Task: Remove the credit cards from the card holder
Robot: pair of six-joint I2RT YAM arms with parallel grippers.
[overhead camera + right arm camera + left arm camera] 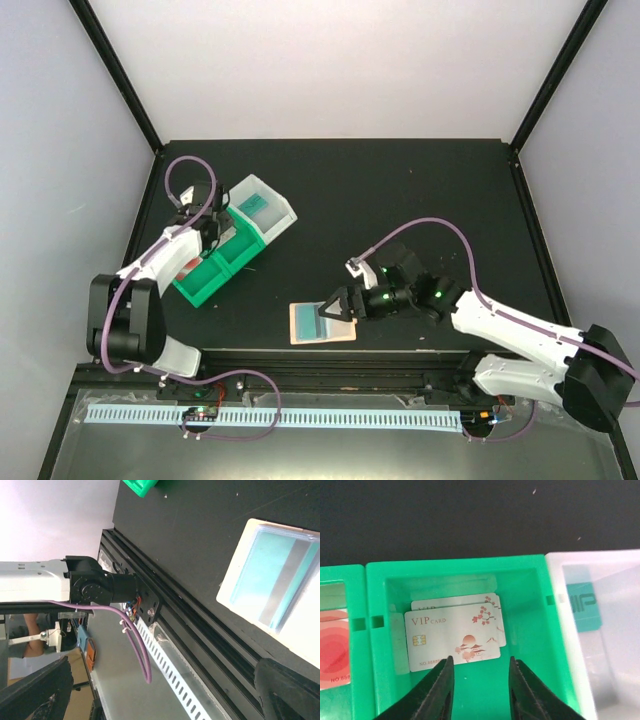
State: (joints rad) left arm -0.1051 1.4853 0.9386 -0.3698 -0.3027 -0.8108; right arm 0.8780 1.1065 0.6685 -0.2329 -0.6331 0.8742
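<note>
The card holder lies open flat at the table's front middle, with a teal credit card in it; the right wrist view shows its pale rim and the teal, grey-striped card. My right gripper is high above the holder's right side, and in its own view it is wide open and empty. My left gripper is open and empty above a green compartment holding two pale grey-white VIP cards. A red-blotched card lies in the compartment to its left.
The green bin and the white bin stand joined at the left; the white one holds a teal card. A black rail runs along the table's near edge.
</note>
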